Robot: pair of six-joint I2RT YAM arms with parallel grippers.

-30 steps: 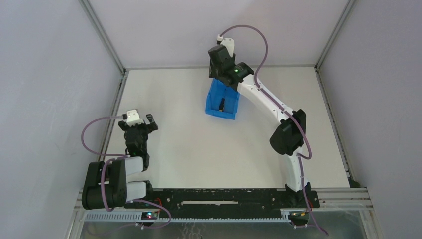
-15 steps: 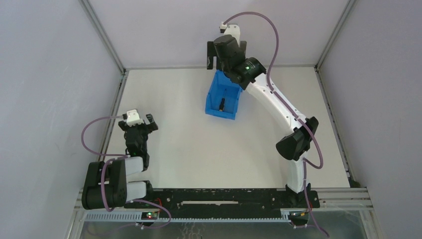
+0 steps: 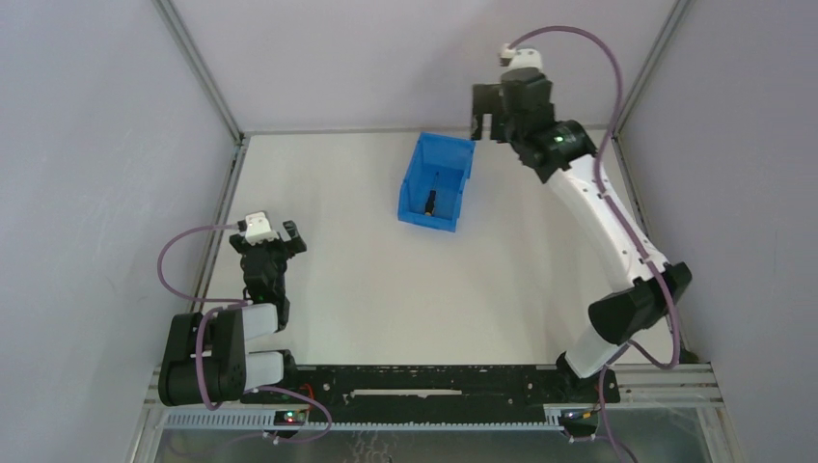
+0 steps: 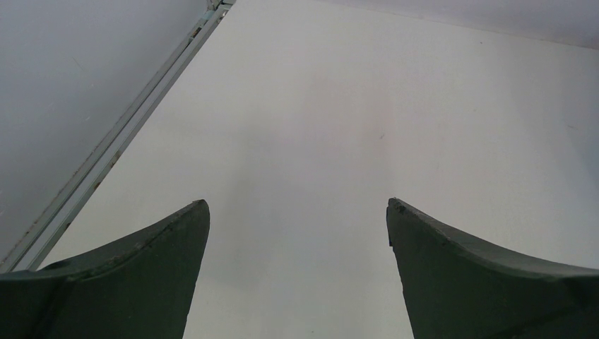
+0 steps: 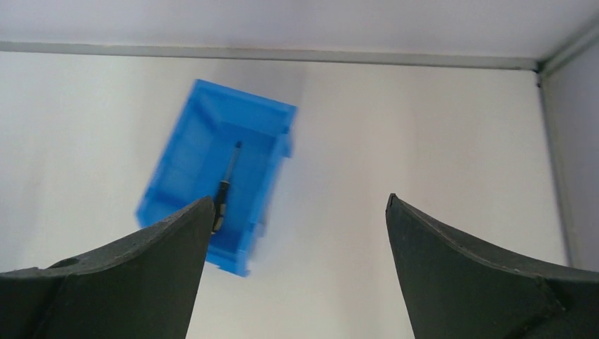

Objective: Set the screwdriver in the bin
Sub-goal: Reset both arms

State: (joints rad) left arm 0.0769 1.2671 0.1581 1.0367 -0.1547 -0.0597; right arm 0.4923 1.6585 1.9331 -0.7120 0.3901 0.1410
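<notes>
The blue bin [image 3: 415,196] stands at the back middle of the table, and the small dark screwdriver [image 3: 430,200] lies inside it. In the right wrist view the bin [image 5: 191,162] shows at the left with the screwdriver [image 5: 227,182] on its floor. My right gripper [image 3: 488,123] hangs high, up and to the right of the bin, open and empty; its dark fingers [image 5: 141,282] frame the bin's right side and bare table in the right wrist view. At the left edge of the table my left gripper [image 3: 274,234] rests open, holding nothing, and the left wrist view has its fingertips [image 4: 162,268] spread wide apart.
A metal rail [image 3: 220,217] runs along the table's left edge, close to the left arm. Grey walls [image 3: 405,58] close in the back and both sides. A black base rail [image 3: 424,381] crosses the near edge.
My right gripper has risen from over the bin and swung to the right, its jaws opening wide. The screwdriver stays lying in the bin. The left arm has not moved.
</notes>
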